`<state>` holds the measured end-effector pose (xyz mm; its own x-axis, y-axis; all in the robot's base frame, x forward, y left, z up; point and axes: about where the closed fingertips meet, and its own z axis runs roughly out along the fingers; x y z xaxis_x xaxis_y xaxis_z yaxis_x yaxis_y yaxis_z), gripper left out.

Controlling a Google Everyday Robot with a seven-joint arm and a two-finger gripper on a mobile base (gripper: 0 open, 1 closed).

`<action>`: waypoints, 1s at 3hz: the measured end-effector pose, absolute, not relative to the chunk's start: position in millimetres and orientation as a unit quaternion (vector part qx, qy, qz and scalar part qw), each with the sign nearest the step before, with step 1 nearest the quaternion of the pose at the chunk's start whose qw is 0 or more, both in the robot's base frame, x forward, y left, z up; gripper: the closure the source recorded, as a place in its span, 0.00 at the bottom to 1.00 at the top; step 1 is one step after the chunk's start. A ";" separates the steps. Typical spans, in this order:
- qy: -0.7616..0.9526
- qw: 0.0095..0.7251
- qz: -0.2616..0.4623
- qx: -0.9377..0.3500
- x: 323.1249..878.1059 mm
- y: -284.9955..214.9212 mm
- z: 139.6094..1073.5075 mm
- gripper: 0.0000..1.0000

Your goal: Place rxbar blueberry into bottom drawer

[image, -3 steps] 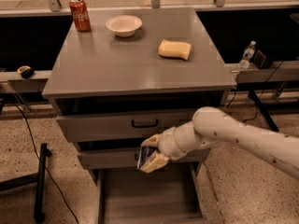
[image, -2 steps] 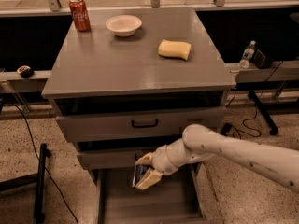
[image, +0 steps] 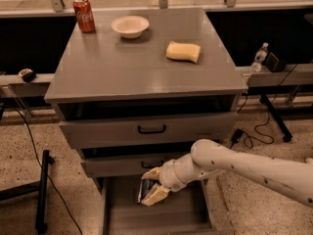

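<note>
1. Lower and slightly further left than a second ago, the pale two-finger claw [image: 150,187] now sits in the mouth of the pulled-out bottom drawer [image: 168,217], the wide grey tray at the foot of the cabinet.
2. The claw is pinching the rxbar blueberry [image: 144,190], a small flat bar in a dark glossy wrapper with pale print. The bar is held over the drawer floor, and I judge it is not yet resting there.
3. The bar's long axis stands roughly upright and a little tilted, with the drawer floor directly beneath. The coming move probably needs only a short descent and a release.
4. Apart from the bar and the claw, nothing shows in the visible part of the drawer.
5. Up on the grey cabinet surface [image: 142,70], a round white bowl [image: 130,26] looks empty. A red soda can [image: 84,14] and a yellow sponge-like block [image: 183,51] stand well apart from the claw.
</note>
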<state>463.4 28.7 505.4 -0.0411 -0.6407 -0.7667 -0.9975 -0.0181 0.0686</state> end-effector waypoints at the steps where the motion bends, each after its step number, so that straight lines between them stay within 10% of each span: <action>1: 0.658 0.331 0.283 -0.614 477.5 10.4 493.9 1.00; 3: 0.649 0.445 0.275 -0.553 543.7 -25.3 397.7 1.00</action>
<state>543.7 -25.3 397.7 0.0075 -0.4738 -0.8806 -0.9620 0.2369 -0.1357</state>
